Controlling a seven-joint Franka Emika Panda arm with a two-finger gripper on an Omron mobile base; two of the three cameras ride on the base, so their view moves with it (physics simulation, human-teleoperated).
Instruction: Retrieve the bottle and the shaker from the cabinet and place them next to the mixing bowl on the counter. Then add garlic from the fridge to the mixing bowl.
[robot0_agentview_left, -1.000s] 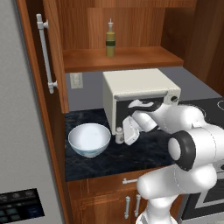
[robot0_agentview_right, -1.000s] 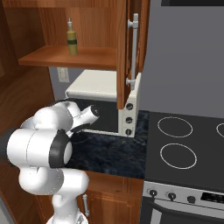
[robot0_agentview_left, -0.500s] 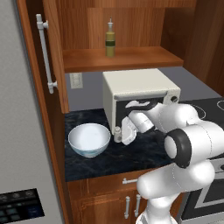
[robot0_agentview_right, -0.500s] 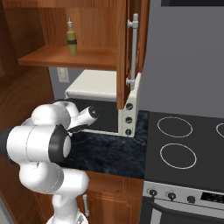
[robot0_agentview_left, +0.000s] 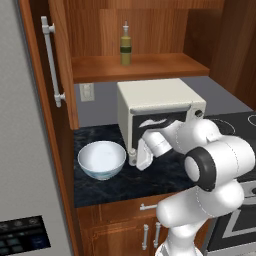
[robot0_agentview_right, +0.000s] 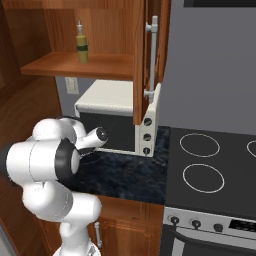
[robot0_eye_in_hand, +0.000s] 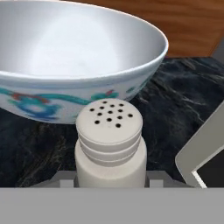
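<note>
My gripper is shut on the white shaker, which has a perforated top and stands upright, low over the dark counter. In the hand view the shaker sits close in front of the white mixing bowl with blue-green markings. From the left base view the shaker is just right of the bowl. The olive-green bottle stands upright on the open cabinet shelf above, also visible as the bottle. The garlic is out of view.
A white microwave stands on the counter right behind my hand, its edge close to the shaker. Open cabinet doors flank the shelf. The fridge is left, the stove right.
My hand has edged slightly lower and toward the bowl with the shaker still held. The bottle and bowl have stayed put.
</note>
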